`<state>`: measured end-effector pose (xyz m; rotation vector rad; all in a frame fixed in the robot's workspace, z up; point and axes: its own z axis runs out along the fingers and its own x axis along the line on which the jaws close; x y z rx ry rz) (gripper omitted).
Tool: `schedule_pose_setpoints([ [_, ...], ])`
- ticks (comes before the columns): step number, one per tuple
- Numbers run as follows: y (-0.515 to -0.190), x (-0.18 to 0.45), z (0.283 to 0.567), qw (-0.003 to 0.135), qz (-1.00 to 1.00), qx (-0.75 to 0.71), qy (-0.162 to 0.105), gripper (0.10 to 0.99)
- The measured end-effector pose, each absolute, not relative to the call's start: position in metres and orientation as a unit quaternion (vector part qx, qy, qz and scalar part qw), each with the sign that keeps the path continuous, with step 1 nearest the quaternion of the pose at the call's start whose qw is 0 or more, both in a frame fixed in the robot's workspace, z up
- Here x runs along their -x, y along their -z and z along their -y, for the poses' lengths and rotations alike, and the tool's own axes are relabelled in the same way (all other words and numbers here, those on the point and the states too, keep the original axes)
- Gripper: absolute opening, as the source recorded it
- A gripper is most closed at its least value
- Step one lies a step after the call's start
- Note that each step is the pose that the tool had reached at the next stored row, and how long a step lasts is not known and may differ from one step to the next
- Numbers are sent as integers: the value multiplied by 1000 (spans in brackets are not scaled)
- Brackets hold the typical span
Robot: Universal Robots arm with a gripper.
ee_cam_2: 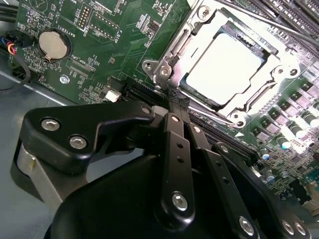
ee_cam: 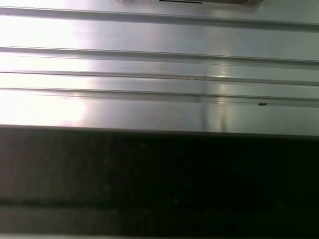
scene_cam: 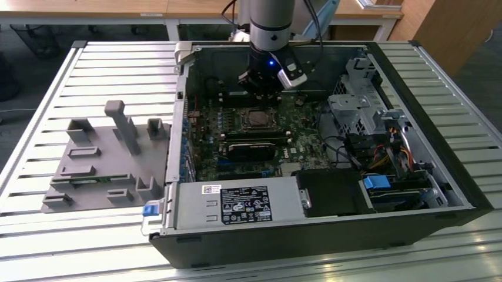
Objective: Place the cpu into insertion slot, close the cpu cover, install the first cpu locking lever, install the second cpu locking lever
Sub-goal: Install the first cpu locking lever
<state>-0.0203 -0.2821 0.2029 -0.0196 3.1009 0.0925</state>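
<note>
The hand [ee_cam_2: 175, 102] hangs at the cpu cover's [ee_cam_2: 199, 37] edge, fingertips together.

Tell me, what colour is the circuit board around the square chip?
Green circuit board, best in the second wrist view.

In the second wrist view, my gripper [ee_cam_2: 175, 97] body covered the lower stretch of the green circuit board [ee_cam_2: 124, 45] and was cut off by the picture's edge. My fingertips hid the near corner of the cpu cover [ee_cam_2: 199, 35]. The cpu [ee_cam_2: 223, 67] was washed out by glare. In the exterior view, my gripper [scene_cam: 259, 88] hid the board directly behind the insertion slot [scene_cam: 257, 119].
</note>
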Motion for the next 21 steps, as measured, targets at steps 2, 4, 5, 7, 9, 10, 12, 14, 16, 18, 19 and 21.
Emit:
schedule_pose_setpoints([
  [2, -203, 20, 282, 20, -999, 6, -30, 106],
  [4, -202, 20, 282, 20, -999, 6, -30, 106],
  [5, -202, 20, 282, 20, -999, 6, -29, 106],
  [7, -201, 20, 282, 20, -999, 6, -28, 106],
  [9, -201, 20, 282, 20, -999, 6, -25, 106],
  [10, -200, 20, 282, 20, -1000, 6, -23, 106],
  [12, -199, 20, 282, 19, -1000, 7, -20, 106],
  [14, -198, 20, 282, 19, -1000, 7, -16, 106],
  [16, -197, 20, 282, 19, -1000, 7, -12, 106],
  [18, -197, 20, 282, 19, -1000, 7, -9, 106],
  [19, -196, 20, 282, 19, -1000, 7, -9, 106],
  [21, -196, 20, 282, 19, -1000, 7, -9, 106],
])
